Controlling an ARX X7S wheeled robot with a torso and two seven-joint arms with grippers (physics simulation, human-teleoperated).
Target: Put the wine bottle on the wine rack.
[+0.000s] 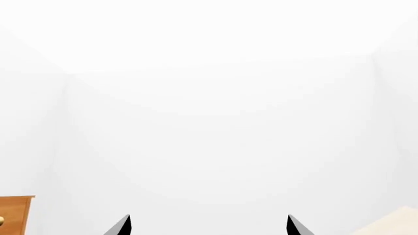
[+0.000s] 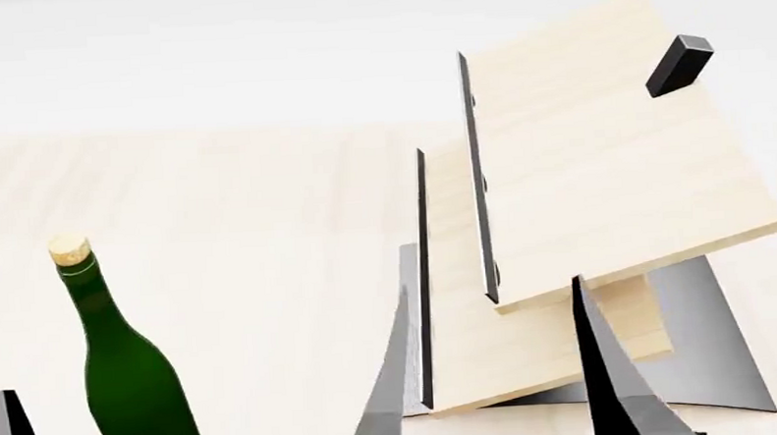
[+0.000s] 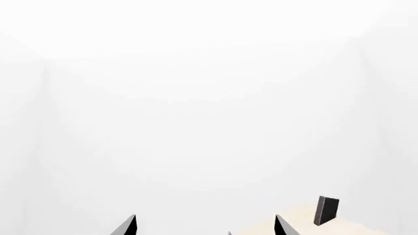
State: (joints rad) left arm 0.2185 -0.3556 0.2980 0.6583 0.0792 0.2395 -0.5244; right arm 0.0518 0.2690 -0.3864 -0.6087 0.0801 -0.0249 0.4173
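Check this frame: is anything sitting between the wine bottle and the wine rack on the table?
Nothing visible does. In the head view the wine bottle stands upright to the left of the wine rack, and only bare table shows in the gap between them. Both grippers are open and hold nothing.

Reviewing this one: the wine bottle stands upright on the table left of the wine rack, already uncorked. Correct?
Not quite. The head view shows the wine bottle upright on the table, left of the wine rack, but a tan cork still sits in its neck.
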